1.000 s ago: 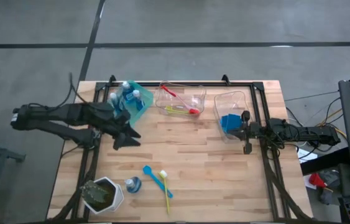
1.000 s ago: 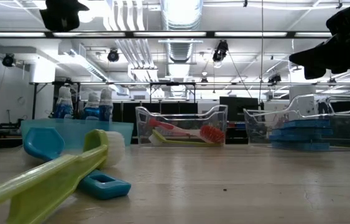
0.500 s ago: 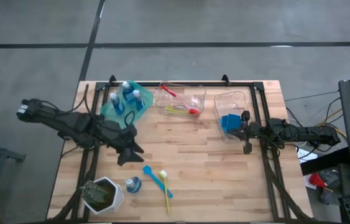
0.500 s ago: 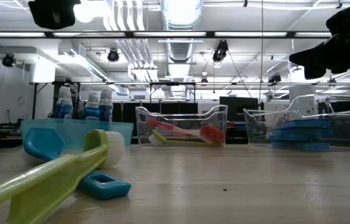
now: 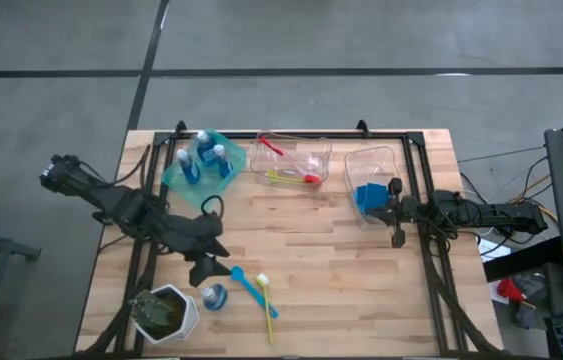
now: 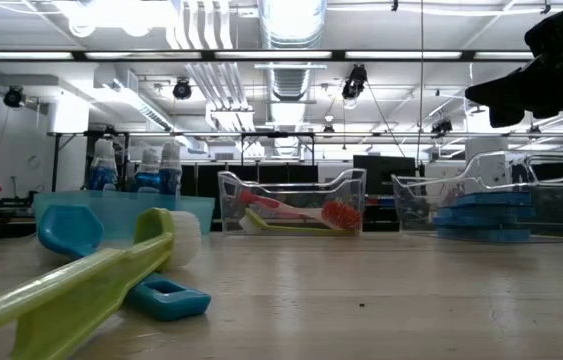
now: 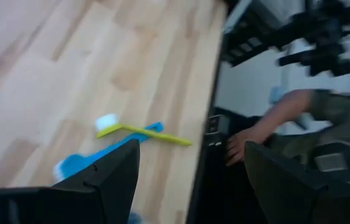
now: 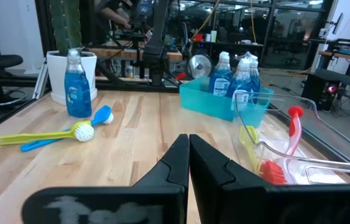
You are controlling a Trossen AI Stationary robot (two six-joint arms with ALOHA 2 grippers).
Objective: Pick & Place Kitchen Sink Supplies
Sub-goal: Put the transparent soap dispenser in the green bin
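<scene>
My left gripper (image 5: 211, 266) hangs open above the table, just far of a standing clear bottle of blue liquid (image 5: 214, 296) with nothing between its fingers (image 7: 190, 183). A blue brush (image 5: 249, 287) and a yellow-green brush (image 5: 265, 304) lie crossed flat on the wood beside the bottle. Three more bottles (image 5: 201, 158) stand in the teal bin (image 5: 223, 180). Blue sponges (image 5: 369, 197) lie in the right clear bin, and a red and a yellow-green brush (image 5: 291, 172) in the middle one. My right gripper (image 8: 189, 155) rests shut at the table's right edge (image 5: 393, 208).
A white pot with a green plant (image 5: 166, 313) stands at the near left corner, close to the bottle. The three bins line the far edge. The middle of the table is bare wood. A person's hand (image 7: 243, 146) shows beyond the table's edge.
My left gripper has swung from beside the teal bin toward the table's near edge, closing on the standing bottle and the crossed brushes, and has moved out of the low view. Its fingers stay open.
</scene>
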